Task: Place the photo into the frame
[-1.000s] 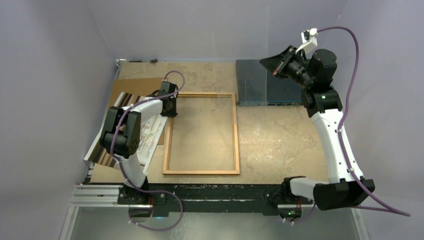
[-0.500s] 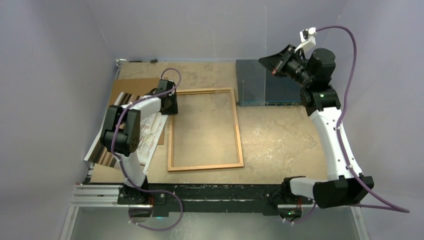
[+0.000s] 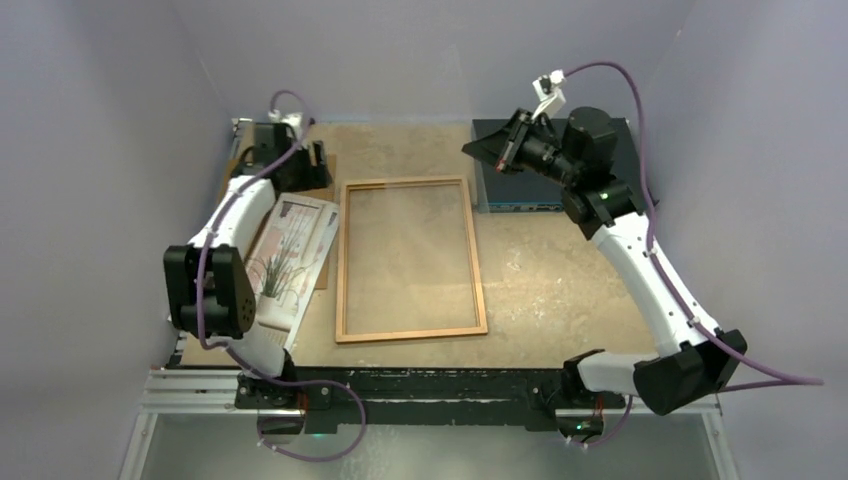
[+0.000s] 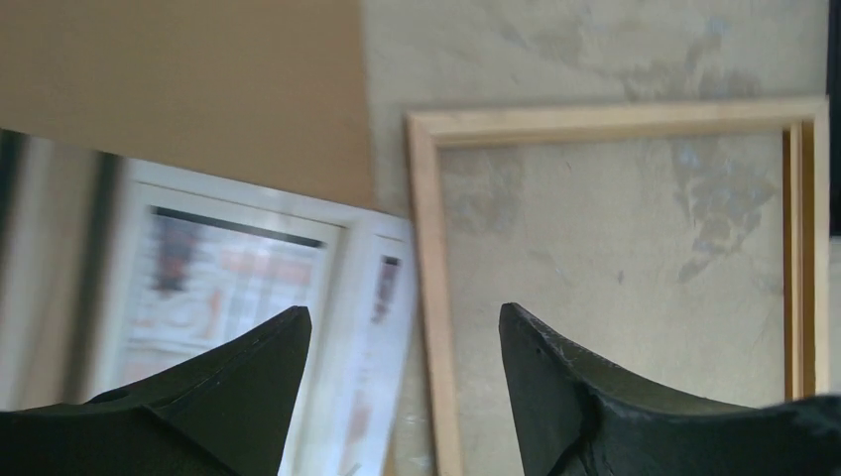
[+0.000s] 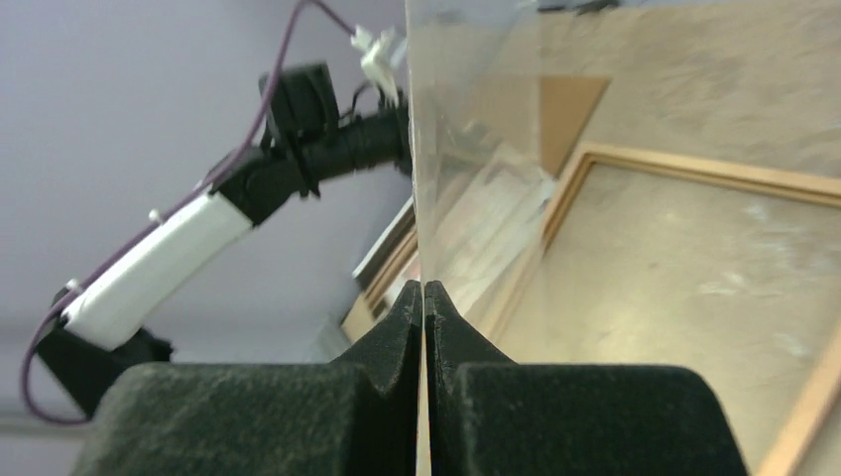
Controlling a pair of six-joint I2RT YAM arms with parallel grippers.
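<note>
The photo (image 3: 290,255) lies face up at the left, partly on a brown backing board (image 3: 329,166), touching the frame's left rail. It looks blurred in the left wrist view (image 4: 228,288). The orange-brown frame (image 3: 342,260) lies flat at mid-table; its corner shows in the left wrist view (image 4: 426,248). My left gripper (image 3: 320,158) is open and empty above the photo's far end, by the frame's far-left corner (image 4: 402,312). My right gripper (image 3: 470,150) is shut on a clear pane (image 5: 476,149), held on edge above the frame's far-right corner (image 5: 423,288).
A dark blue flat box (image 3: 540,185) lies at the back right, under the right wrist. The backing board shows in the left wrist view (image 4: 198,79). Lilac walls close in the table on three sides. The left arm (image 5: 198,238) shows in the right wrist view.
My left gripper drew back from the frame's far-left corner toward the far left, uncovering the photo. The frame shifted slightly right. My right gripper moved left with the pane.
</note>
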